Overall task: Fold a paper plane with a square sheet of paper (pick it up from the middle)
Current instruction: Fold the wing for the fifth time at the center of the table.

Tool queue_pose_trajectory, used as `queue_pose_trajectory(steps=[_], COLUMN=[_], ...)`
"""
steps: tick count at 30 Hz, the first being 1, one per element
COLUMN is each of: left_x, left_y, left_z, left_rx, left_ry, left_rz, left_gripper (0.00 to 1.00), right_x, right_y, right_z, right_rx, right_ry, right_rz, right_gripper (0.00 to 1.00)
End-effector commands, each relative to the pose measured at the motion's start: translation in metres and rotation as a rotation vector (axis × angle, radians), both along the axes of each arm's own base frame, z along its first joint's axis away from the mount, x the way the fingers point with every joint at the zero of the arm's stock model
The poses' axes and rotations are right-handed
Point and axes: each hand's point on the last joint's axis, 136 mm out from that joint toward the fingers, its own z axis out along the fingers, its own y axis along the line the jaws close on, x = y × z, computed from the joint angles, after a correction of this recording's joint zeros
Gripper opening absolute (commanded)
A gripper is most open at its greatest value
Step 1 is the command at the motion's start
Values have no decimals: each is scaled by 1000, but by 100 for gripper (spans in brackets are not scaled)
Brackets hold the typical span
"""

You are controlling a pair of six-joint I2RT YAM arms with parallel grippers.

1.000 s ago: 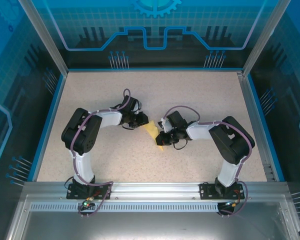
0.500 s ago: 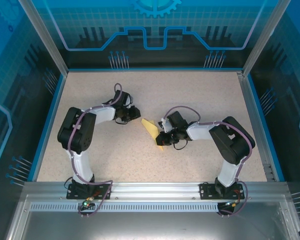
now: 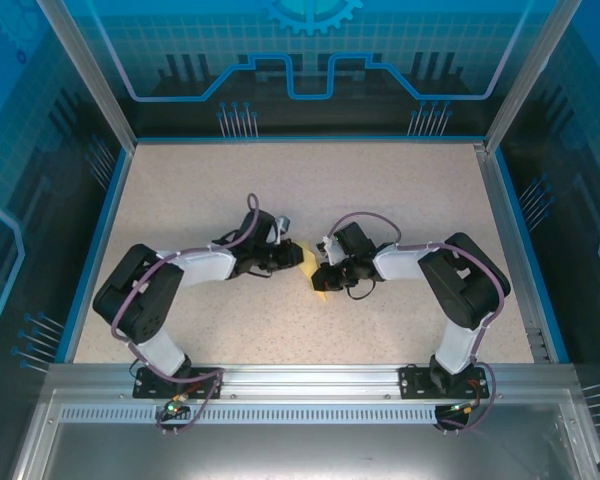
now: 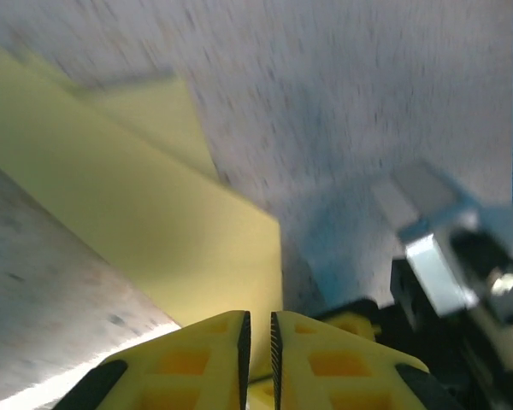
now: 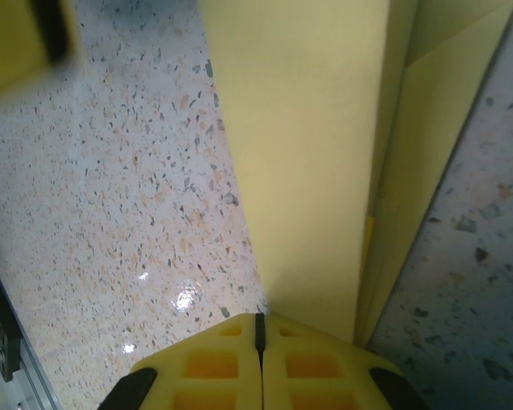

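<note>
Top view: the paper [image 3: 308,262] lies near the middle of the speckled table [image 3: 400,190], between the two grippers, which face each other tip to tip. The left gripper [image 3: 292,256] meets its left edge. The right gripper [image 3: 320,277] meets its lower right part.

Left wrist view: the left gripper [image 4: 257,318] has its fingers nearly together, with a narrow slit between them. The paper [image 4: 137,213] runs down to the tips. Whether it is pinched cannot be told. One long straight edge crosses from upper left to the fingers, and a second layer shows behind it at the top. Bare table [image 4: 325,102] lies beyond.

Right wrist view: the right gripper [image 5: 259,318] has its fingers pressed together, clamped on the paper [image 5: 308,154]. A folded strip rises from the tips. Its left edge is straight and sharp, and further layered edges stand to the right. Table [image 5: 128,171] shows on both sides.

Open room: the far half of the table and the near strip before the rail [image 3: 300,380] are bare. The elbows stand well apart, out to either side.
</note>
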Motion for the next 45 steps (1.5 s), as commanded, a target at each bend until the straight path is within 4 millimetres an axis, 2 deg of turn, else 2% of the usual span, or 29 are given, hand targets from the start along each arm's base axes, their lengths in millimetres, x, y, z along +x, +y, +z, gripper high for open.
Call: queue_pose_trajectory(steps=[1,9,15,20,38,45], left_x=[-5,-7,-7,0,50,80], left_y=[-13,-26,-18,-7,48,71], left_z=[-10,-26,-43,-55,-70,-60], left_rx=[-61,-59,16,118,215,208], left_ry=[31,70,97,89,107,66], left_rz=[9,-14,-4,9,104,139], left_gripper=[17,13,13,12,12,13], right_x=[-48,-49,-51,-57,-76,-74], right_y=[-41,-41,-44,-49,-64,-64], right_z=[-52,-51,-53,-56,-64,-63], right_rx=[-192,-193,-199,-212,-247,-242], right_ry=[215,213,217,232,270,267], right_rz=[-22,-24,-28,-28,-35,-40], right_gripper=[5,5,5,5,4,4])
